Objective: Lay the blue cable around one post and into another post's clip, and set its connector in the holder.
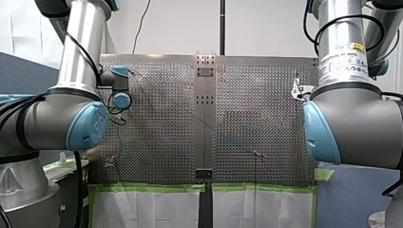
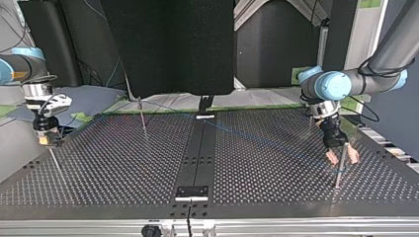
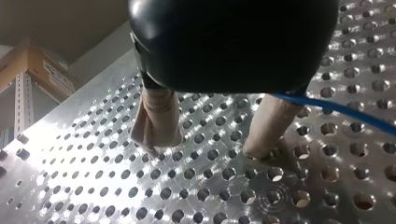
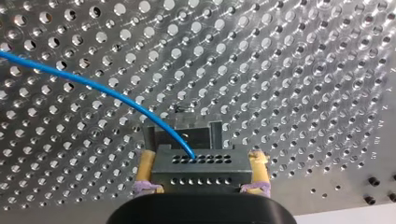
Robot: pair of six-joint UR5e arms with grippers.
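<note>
My right gripper (image 4: 203, 163) is shut on the grey connector block (image 4: 191, 169), its yellow pads on the block's two sides. The blue cable (image 4: 93, 84) leaves the block's top and arcs away over the perforated plate. A dark bracket, the holder (image 4: 182, 131), stands just ahead of the block, touching or nearly so. In the top view this gripper (image 2: 48, 139) is low at the plate's left edge. My left gripper (image 3: 210, 149) hangs open just above the plate, beige pads apart, with the cable (image 3: 341, 111) running past one finger. It hovers just behind a thin post (image 2: 338, 174).
A second thin post (image 2: 143, 118) stands at the top view's back left. A dark centre strip (image 2: 197, 153) with a small plate (image 2: 192, 192) splits the perforated table. Green tape and white sheets line the table edge (image 1: 152, 188) in the front view.
</note>
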